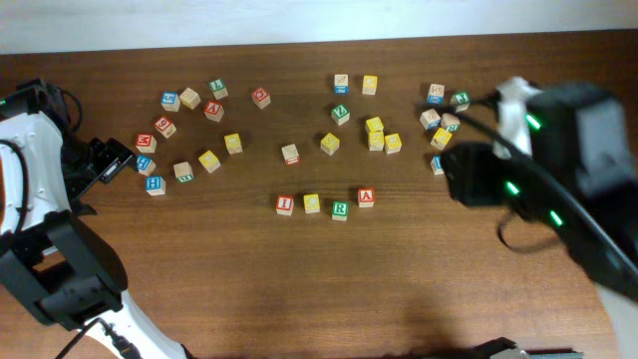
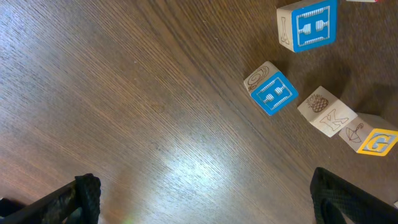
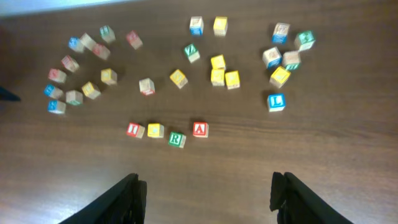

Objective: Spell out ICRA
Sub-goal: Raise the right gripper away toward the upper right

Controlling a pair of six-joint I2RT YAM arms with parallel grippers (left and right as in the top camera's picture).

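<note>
Jaws wide apart on the left gripper (image 2: pixel 208 190), nothing between the fingers, wood-grain table (image 2: pixel 124 93) below. Jaws only about half open on the right gripper (image 3: pixel 206 180), likewise holding nothing, high above the wood.

Landmark: red A block (image 1: pixel 366 197), near the middle of the table. Just left of it and slightly toward the near edge, a green R block (image 1: pixel 340 209); touching or not, cannot tell. Further left, a yellow block (image 1: pixel 312 203), letter unreadable. Left again, a red I block (image 1: pixel 285 204), closing a row of four.

Well to the left of the A block and somewhat beyond it, a left cluster (image 1: pixel 184 135) of loose blocks, with the left gripper at its near edge. In the left wrist view, part of that cluster: a blue-faced block (image 2: pixel 272 89), a K block (image 2: pixel 326 111) and a yellow G block (image 2: pixel 376 140) just beside one another.

Beyond the A block and to its right, a right cluster (image 1: pixel 384 125) of loose blocks. Right of the A block, standing apart, a blue L block (image 3: pixel 276 101). Further right, the right arm, blurred in the overhead view.
</note>
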